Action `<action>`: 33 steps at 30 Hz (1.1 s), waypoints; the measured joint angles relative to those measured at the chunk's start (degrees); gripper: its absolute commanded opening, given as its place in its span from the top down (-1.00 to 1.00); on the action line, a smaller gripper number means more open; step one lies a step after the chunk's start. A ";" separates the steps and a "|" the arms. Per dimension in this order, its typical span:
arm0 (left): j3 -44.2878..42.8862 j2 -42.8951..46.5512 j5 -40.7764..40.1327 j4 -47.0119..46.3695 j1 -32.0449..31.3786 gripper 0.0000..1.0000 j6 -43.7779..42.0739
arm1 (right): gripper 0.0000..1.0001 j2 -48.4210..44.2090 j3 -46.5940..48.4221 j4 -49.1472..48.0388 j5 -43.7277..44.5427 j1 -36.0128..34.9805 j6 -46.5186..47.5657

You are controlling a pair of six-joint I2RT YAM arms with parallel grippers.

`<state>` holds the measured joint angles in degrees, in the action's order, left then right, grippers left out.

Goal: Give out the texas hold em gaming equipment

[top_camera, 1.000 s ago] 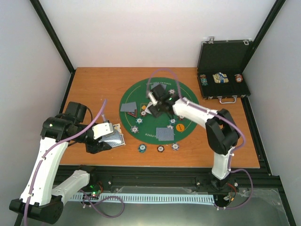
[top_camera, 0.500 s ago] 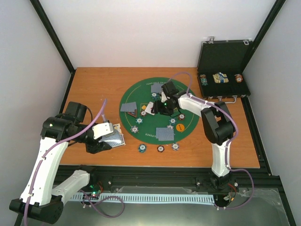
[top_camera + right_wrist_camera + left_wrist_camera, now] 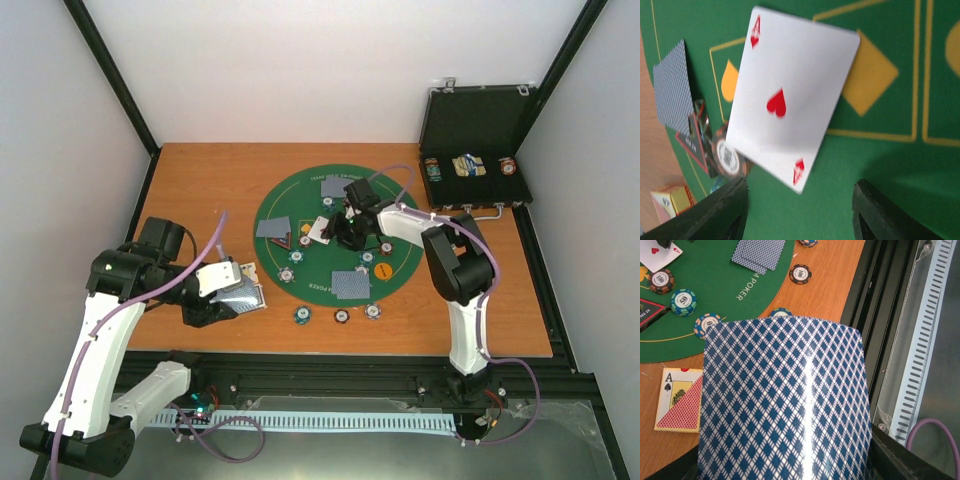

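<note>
1. Over the last second the right arm folds its elbow in and brings the right gripper (image 3: 347, 228) low over the middle of the green mat (image 3: 285, 205). The left arm does not move at all.
2. The right gripper is partly closed. Its fingers stand apart with nothing between them, though they have drawn in a little.
3. The ace of hearts (image 3: 790, 100) lies face up on the mat just ahead of those fingers, clear of them. One edge overlaps a chip (image 3: 730, 157), so it seems slightly propped rather than flat. It sits in much the same spot as a second ago.
4. The left gripper (image 3: 218, 303) is clenched on a stack of cards (image 3: 785, 400), backs up, held over the near left part of the desk (image 3: 200, 180). A card box (image 3: 680, 400) lies just beside it.
5. Face-down cards (image 3: 350, 285) already lie at places round the mat, with more chips near them.
6. In my judgement the centre card is the step in hand. Whether the right gripper has just let it go or is closing in to straighten it, I cannot tell. The stack in the left gripper suggests more cards remain to be dealt.
</note>
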<state>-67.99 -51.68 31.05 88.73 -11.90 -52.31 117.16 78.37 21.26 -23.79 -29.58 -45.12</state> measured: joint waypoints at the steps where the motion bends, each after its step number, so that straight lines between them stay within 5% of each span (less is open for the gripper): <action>1: 0.02 0.11 -0.02 0.02 0.00 0.74 0.00 | -0.14 0.87 1.05 0.15 0.59 0.09 -0.22; 21: 0.68 0.57 -1.03 -0.02 0.00 0.75 -0.39 | -0.12 14.10 22.67 8.13 3.06 0.63 4.87; 28: 0.76 0.52 -1.01 -0.04 0.00 0.74 -0.39 | -0.32 13.16 23.10 11.78 5.38 0.63 9.22; 33: 0.76 0.42 -0.98 -0.24 0.00 0.75 -0.37 | -0.48 1.79 12.41 11.19 4.50 0.31 10.27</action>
<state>-67.22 -51.27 30.06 88.49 -11.90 -52.69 118.96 90.78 32.45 -19.29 -29.28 -34.85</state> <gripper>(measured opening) 0.595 0.703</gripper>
